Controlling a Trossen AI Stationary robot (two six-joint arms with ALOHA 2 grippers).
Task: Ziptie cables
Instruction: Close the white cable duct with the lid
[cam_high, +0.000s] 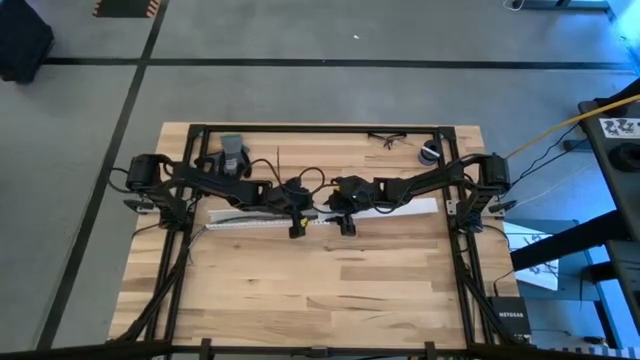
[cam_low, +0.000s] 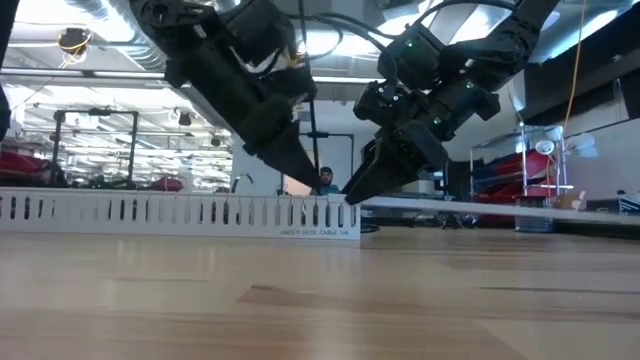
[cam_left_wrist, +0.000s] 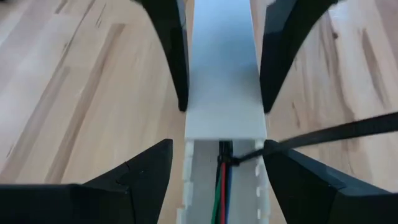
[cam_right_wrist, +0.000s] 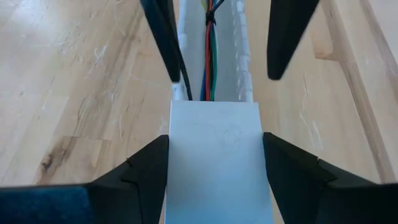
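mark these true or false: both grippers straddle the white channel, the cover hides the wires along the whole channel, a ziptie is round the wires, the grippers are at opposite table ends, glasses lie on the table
1. Both grippers straddle the white channel. True: the left gripper and the right gripper each have a finger on either side of it.
2. The cover hides the wires along the whole channel. False: coloured wires show in an uncovered stretch.
3. A ziptie is round the wires. True: its tail sticks out sideways.
4. The grippers are at opposite table ends. False: they face each other near the middle.
5. Glasses lie on the table. True: near the far edge.
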